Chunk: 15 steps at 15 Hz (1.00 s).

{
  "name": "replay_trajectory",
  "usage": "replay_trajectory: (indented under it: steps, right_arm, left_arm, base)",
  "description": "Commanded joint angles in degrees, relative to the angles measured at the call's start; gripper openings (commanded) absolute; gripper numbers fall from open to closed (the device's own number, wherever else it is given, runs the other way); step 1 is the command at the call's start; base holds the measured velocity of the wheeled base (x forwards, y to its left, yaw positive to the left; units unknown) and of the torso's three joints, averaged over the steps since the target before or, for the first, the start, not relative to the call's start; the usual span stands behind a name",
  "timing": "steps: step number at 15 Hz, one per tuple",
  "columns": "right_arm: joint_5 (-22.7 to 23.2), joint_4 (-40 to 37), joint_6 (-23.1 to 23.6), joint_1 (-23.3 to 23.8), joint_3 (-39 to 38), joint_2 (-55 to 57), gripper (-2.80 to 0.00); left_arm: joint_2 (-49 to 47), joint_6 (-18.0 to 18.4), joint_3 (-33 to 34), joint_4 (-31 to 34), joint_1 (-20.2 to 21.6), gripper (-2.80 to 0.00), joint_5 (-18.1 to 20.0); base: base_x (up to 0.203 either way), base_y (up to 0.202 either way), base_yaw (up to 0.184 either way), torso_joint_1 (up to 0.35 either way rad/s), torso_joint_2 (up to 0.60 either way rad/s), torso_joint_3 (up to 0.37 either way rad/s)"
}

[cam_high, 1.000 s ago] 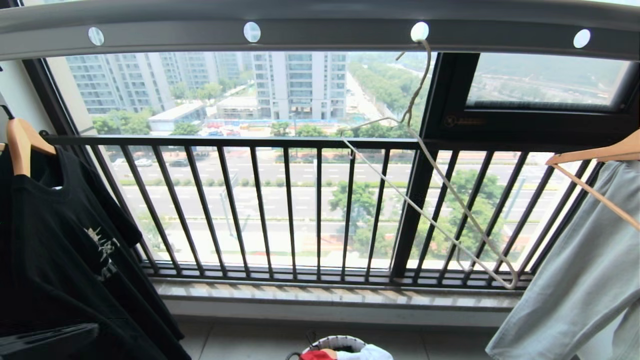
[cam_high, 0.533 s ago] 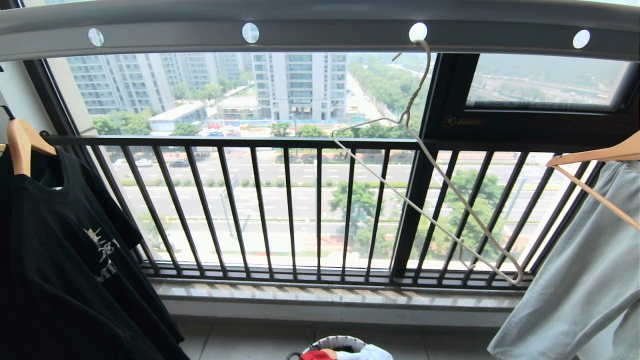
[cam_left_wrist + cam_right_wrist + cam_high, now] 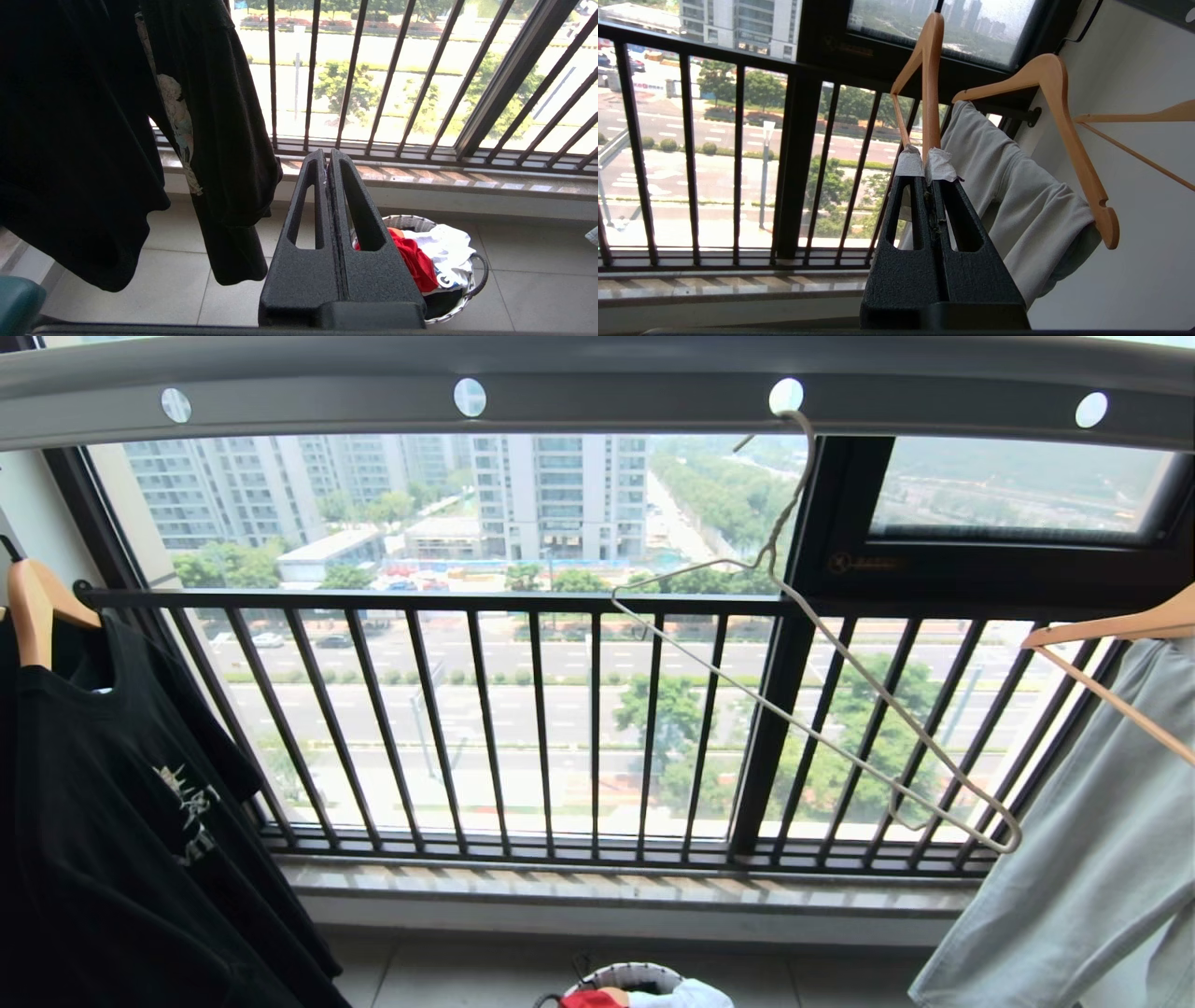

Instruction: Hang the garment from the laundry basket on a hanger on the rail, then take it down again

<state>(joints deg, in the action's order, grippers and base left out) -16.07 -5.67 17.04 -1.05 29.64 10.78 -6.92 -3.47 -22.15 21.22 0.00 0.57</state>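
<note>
Empty white wire hanger (image 3: 822,709) hooked into a round hole of the grey-white overhead rail (image 3: 597,392), tilted hard, lower end down beside the pale grey-blue garment (image 3: 1074,859), likely off balance because nothing loads it. Red T-shirt (image 3: 413,261) down in the white woven laundry basket (image 3: 467,294), bunched against a white cloth (image 3: 444,247), on the floor tiles below the rail, just under the black window railing (image 3: 560,719). Left gripper (image 3: 329,161) low and in front of the basket, fingers pressed fully together, gripping nothing, black T-shirt (image 3: 117,140) hanging just beside. Right gripper (image 3: 927,165) off towards the rail's right end, taped tips pinched together on nothing, near the light wooden hangers (image 3: 1064,130). By the look of it: hanger bare, shirt in the basket, both arms tucked clear, so either all wrapped up or nothing begun; cannot tell which
</note>
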Motion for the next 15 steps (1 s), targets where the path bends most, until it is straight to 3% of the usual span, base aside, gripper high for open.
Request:
replay_trajectory:
  steps: [1, 3, 4, 6, 9, 12, 15]
  right_arm:
    - [4.1, -0.1, -0.7, 0.4, -7.8, -4.6, -2.8]
    - [9.6, -0.1, -2.0, 0.5, -14.7, -9.1, -2.8]
    - [11.8, 0.2, -3.3, 0.6, -17.4, -10.4, -2.8]
    - [15.9, 0.4, -10.8, 0.6, -20.0, -10.7, -2.8]
    - [16.6, 2.3, -13.8, 0.6, -25.3, -10.8, -2.8]
    - [16.7, 9.9, -13.3, 0.6, -29.0, -10.8, -2.8]
    - [16.8, 7.6, -13.2, 0.6, -29.7, -10.8, -2.8]
  left_arm:
    - [6.2, 0.9, 8.0, -6.0, -0.2, -2.8, 1.6]
    - [6.8, 2.0, 12.1, -14.9, -0.2, -2.8, 1.3]
    - [6.9, 3.0, 13.2, -15.9, -0.2, -2.8, 1.1]
    - [6.9, 6.1, 16.2, -16.1, -0.2, -2.8, 1.0]
    - [6.9, 9.1, 21.4, -19.5, -0.2, -2.8, 0.2]
    - [6.9, 7.2, 22.2, -21.2, -0.2, -2.8, -0.5]
    - [6.9, 1.7, 22.2, -21.2, -0.2, -2.8, -1.6]
  base:
    - [0.0, 0.0, 0.0, 0.0, 0.0, 0.0]
    - [0.0, 0.0, 0.0, 0.0, 0.0, 0.0]
    - [0.0, 0.0, 0.0, 0.0, 0.0, 0.0]
    - [0.0, 0.0, 0.0, 0.0, 0.0, 0.0]
    - [0.0, 0.0, 0.0, 0.0, 0.0, 0.0]
    - [0.0, 0.0, 0.0, 0.0, 0.0, 0.0]
    - [0.0, 0.0, 0.0, 0.0, 0.0, 0.0]
